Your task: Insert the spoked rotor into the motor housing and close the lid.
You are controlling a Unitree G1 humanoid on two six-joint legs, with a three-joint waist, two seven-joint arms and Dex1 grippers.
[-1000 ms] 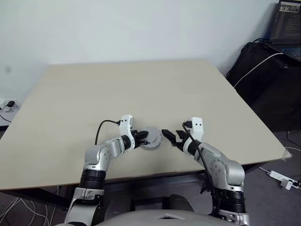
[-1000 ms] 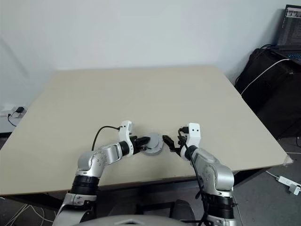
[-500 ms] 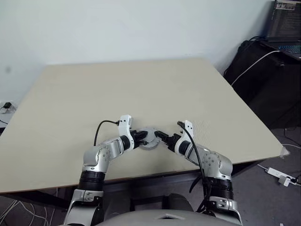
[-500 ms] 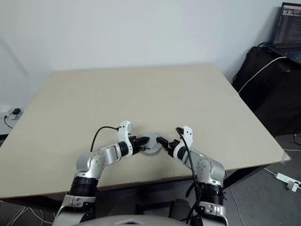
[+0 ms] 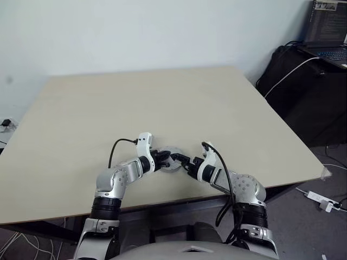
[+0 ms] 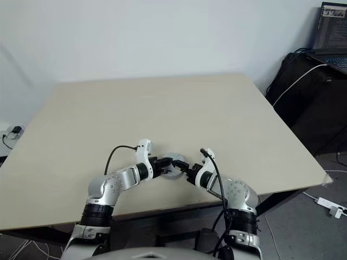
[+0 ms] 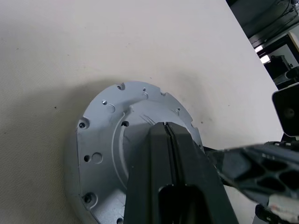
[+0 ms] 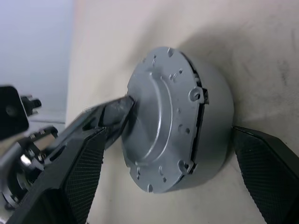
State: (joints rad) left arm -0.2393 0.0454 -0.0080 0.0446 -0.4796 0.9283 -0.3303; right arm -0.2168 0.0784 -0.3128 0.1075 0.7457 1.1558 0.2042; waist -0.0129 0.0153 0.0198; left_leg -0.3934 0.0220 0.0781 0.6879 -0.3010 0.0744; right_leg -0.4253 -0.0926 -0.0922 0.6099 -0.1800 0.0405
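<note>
Since a second ago my right gripper [image 8: 168,182] has rolled and swung in to the lid [image 5: 171,160], low and centre of the frame on the table [image 5: 162,103]. Its fingers [image 8: 266,172] stand spread wide either side of the grey assembly. My left gripper [image 7: 169,135], pinched closed, presses on the lid's top.

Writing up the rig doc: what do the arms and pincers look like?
Both arms have silver-grey metallic shells with black joint bands. Each wrist carries a white camera block fed by a black cable looping back along the forearm. The left pincer and right pincer each have two black fingers; the right one's pads are finely cross-hatched.
</note>
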